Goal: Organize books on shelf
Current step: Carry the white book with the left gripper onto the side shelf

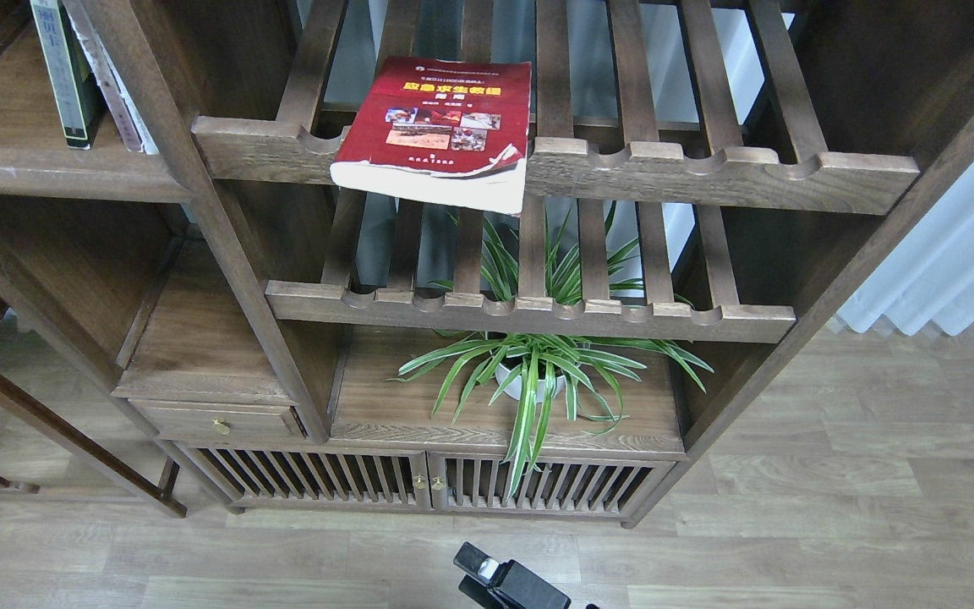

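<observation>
The red book [436, 127] with a yellow title lies flat on the upper slatted rack, its front edge hanging over the rail. The dark grey book [60, 72] with a yellow-green panel stands upright on the flat brown shelf [47, 173] at the top left, with a pale book [111, 85] leaning beside it. The cream-white book with the purple edge is out of view. My left gripper is out of view too. Only the dark tip of my right gripper [478, 565] shows at the bottom edge, and its fingers cannot be told apart.
A second slatted rack [529, 313] sits below the first. A potted spider plant [529, 372] stands on the cabinet top beneath it. A small drawer [216, 420] and slatted cabinet doors [419, 484] are lower down. A white curtain [952, 262] hangs at the right.
</observation>
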`<state>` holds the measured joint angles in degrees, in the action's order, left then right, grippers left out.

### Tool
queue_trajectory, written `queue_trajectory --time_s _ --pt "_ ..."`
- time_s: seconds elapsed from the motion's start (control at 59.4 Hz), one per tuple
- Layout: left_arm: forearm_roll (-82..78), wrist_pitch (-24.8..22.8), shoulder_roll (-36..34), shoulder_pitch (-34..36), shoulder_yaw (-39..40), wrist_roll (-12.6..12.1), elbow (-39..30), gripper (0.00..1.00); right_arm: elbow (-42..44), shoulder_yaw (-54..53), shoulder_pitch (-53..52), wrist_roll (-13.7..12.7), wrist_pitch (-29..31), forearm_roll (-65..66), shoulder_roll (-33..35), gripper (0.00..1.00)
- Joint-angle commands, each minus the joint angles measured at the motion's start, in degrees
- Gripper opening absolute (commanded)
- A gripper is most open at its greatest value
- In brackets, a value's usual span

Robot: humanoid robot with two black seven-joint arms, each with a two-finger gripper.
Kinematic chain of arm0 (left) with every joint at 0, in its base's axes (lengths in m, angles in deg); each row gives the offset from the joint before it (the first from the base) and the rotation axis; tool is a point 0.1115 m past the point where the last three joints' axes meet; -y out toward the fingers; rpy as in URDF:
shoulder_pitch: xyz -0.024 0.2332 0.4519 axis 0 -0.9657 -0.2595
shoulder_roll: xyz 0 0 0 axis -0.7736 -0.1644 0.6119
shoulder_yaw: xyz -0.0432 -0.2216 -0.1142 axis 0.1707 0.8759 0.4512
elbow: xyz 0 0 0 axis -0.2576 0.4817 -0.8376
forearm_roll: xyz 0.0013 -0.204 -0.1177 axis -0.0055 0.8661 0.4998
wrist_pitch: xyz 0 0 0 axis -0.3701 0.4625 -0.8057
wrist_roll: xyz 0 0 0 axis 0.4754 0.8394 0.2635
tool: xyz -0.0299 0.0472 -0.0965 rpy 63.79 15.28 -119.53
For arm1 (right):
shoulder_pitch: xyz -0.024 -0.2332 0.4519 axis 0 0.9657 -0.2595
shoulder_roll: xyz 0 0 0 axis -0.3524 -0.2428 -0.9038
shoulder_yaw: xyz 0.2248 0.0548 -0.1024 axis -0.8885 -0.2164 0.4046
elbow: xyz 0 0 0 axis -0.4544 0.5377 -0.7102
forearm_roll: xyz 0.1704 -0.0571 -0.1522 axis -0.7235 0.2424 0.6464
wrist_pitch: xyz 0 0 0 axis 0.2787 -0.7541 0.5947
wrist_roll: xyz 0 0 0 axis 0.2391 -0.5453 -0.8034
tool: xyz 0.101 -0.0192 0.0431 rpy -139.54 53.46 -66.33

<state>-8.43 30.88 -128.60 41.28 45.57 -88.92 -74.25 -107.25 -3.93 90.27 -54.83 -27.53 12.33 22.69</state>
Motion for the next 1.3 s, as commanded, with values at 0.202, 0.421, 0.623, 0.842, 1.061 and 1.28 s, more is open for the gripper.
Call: queue_trajectory --time_s 0.202,0.421,0.623,0.842,1.061,1.28 --pt "-18.5 0.0 4.4 19.0 -8.5 -0.3 4.6 0.08 -0.1 0.0 0.1 0.0 0.0 -0.1 0.0 0.92" --pt "-30.3 0.0 7.2 32.4 -13.1 -0.3 15.4 0.09 -0.1 0.0 0.1 0.0 0.0 -0.1 0.1 0.92" --pt "-32.6 0.0 10.8 47.9 -26.1 -0.3 28.3 0.09 -0.1 0.0 0.0 0.0 0.0 -0.1 0.0 0.92" --pt "-33.1 0.0 15.8 56.6 -34.5 -0.3 35.5 0.10 -0.1 -0.1 -0.2 0.0 0.0 -0.1 0.3 0.92" --pt "-33.0 0.0 17.6 57.4 -37.0 -0.3 35.9 0.34 -0.1 -0.3 -0.2 0.0 0.0 -0.2 0.3 0.92" --pt "-29.7 0.0 18.7 54.5 -36.2 0.5 33.7 0.80 -0.1 -0.5 -0.3 0.1 0.0 -0.5 0.2 0.92"
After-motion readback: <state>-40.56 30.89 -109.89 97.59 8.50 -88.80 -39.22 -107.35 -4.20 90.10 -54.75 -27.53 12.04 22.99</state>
